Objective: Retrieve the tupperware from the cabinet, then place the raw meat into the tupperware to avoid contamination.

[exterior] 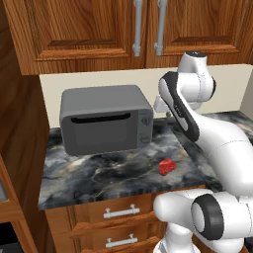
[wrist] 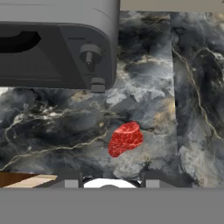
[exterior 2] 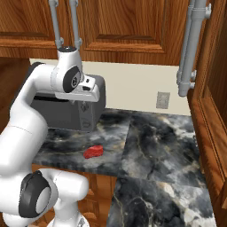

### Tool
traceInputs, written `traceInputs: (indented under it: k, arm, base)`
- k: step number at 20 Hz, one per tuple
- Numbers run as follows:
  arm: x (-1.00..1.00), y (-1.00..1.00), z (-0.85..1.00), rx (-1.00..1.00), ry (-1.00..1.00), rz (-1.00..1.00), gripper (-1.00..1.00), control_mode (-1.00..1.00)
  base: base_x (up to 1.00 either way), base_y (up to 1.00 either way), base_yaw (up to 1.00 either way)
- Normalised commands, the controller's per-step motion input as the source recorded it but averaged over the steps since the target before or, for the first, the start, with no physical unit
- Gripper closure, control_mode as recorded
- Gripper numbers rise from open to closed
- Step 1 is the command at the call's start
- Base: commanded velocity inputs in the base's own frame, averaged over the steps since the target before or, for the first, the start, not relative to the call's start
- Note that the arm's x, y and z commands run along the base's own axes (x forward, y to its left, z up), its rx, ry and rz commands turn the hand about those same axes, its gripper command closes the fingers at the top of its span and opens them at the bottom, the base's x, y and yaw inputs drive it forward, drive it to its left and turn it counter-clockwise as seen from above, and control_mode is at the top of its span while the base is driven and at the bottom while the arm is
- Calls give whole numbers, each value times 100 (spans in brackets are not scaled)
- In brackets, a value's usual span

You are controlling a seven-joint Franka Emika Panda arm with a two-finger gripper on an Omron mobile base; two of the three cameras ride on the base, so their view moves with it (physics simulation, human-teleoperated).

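The gripper (exterior 2: 85, 107) hangs above the meat (exterior 2: 93, 151), holding nothing, jaw width unclear, because the fingers barely show in the hand view.

Microwave (exterior: 105, 119): at the back left of the counter (exterior: 113, 173), against the wall.
Raw meat (exterior: 166, 166): on the counter, before the microwave's right corner, near the front edge.
Cabinet (exterior: 89, 29): on the wall above the microwave.
Drawers (exterior: 118, 213): under the counter's front edge.

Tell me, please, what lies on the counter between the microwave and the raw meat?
Nothing: in the hand view, bare marble counter separates the microwave from the raw meat.
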Motion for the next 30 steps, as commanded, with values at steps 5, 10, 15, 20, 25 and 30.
traceInputs:
  k: [5,10,15,20,25,30]
  arm:
    - [0,0,0,0,0,0,-100,-100]
    - [0,0,0,0,0,0,-100,-100]
    - [0,0,0,0,0,0,-100,-100]
    - [0,0,0,0,0,0,-100,-100]
    - [0,0,0,0,0,0,-100,-100]
    - [0,0,0,0,0,0,-100,-100]
  base:
    - [0,0,0]
    - [0,0,0]
    - [0,0,0]
    - [0,0,0]
    - [0,0,0]
    - [0,0,0]
